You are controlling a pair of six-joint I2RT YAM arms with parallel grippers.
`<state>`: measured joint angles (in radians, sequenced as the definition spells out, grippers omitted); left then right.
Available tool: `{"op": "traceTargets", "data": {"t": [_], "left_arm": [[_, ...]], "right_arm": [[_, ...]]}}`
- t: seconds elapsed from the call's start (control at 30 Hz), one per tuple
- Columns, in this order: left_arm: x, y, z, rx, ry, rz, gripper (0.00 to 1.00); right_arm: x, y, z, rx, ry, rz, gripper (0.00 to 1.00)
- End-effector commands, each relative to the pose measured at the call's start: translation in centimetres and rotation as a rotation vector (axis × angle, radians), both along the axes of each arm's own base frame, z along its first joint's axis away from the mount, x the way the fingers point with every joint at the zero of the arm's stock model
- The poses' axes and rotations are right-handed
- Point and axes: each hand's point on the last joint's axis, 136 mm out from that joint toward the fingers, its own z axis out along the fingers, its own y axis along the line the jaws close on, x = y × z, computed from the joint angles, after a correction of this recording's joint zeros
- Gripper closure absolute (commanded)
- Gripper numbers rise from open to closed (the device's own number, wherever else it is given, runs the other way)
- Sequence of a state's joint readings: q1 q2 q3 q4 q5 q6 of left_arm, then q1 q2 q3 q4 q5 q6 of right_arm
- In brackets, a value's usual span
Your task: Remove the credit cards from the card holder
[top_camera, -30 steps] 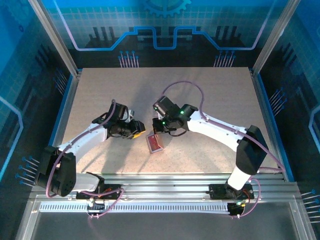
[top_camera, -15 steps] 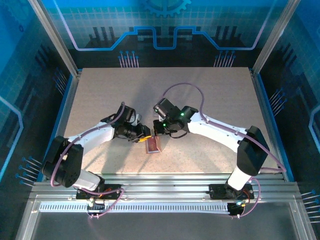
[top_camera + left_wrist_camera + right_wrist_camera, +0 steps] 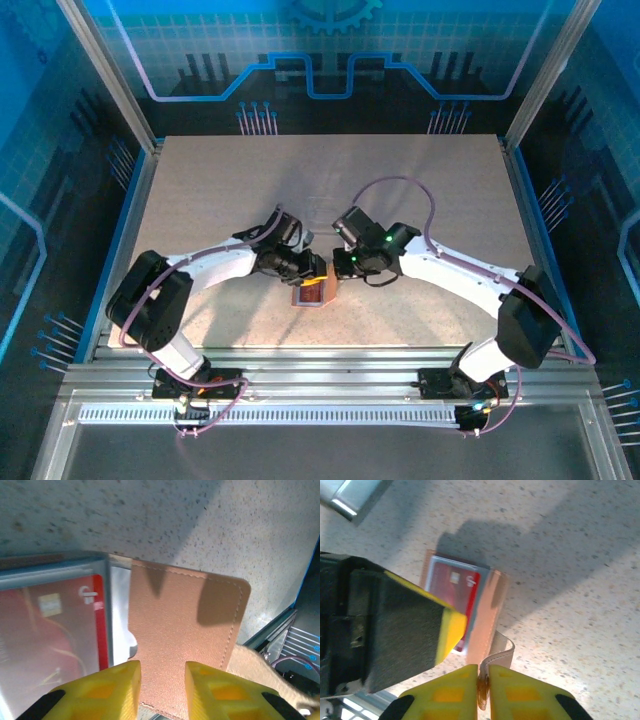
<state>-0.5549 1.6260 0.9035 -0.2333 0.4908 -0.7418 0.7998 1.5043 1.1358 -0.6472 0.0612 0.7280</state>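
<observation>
Right gripper (image 3: 483, 674), seen from its own wrist, has its yellow fingers pressed almost together on the thin clasp tab (image 3: 502, 651), which curls up from the pinch toward 1 o'clock and joins the card holder (image 3: 489, 611). The holder hangs open above the speckled table (image 3: 560, 555), at 12 o'clock from the fingertips. A red card (image 3: 454, 587) sits inside it behind a clear window. One of the other arm's fingers (image 3: 400, 625), black with a yellow tip, hangs over the holder's 8 o'clock corner.

From the left wrist, the left gripper shows at 6 o'clock (image 3: 162, 682), jaws a narrow gap apart with the holder's tan flap showing between them. The holder's tan outer flap fills the middle, and the red card shows at 9 o'clock, tucked under its window.

From above, both grippers meet over the holder, which hangs a little toward 6 o'clock from the table's centre, the left arm reaching in from 9 o'clock and the right from 3 o'clock.

By my reckoning the job is barely begun. The holder is open and held by its tab, but the red card is not yet out, no card lies loose on the table, and I can't pick out any other cards.
</observation>
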Motion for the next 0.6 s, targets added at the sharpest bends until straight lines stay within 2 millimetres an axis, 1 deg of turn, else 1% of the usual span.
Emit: {"op": "traceTargets", "data": {"t": [0.0, 0.1, 0.2, 0.37, 0.43, 0.57], "left_arm": [[0.0, -1.4, 0.2, -0.025, 0.015, -0.016, 0.71], [0.0, -1.7, -0.5, -0.031, 0.027, -0.010, 0.72], [0.0, -1.7, -1.4, -0.029, 0.042, -0.002, 0.73], [0.0, -1.9, -1.9, -0.046, 0.058, 0.006, 0.74], [0.0, -1.9, -2.0, -0.043, 0.059, 0.007, 0.76], [0.0, -2.0, -2.3, -0.040, 0.065, 0.004, 0.78]], "right_arm": [[-0.3, -1.9, -0.5, -0.030, 0.010, -0.040, 0.83], [-0.4, -2.4, -0.4, -0.030, 0.008, -0.048, 0.77], [-0.5, -2.9, 0.1, -0.047, -0.002, -0.056, 0.70], [-0.8, -2.9, 2.3, -0.011, -0.030, -0.052, 0.64], [-0.8, -2.5, 3.1, 0.028, -0.040, -0.052, 0.63], [-1.1, 0.6, 4.2, 0.190, -0.020, -0.004, 0.63]]}}
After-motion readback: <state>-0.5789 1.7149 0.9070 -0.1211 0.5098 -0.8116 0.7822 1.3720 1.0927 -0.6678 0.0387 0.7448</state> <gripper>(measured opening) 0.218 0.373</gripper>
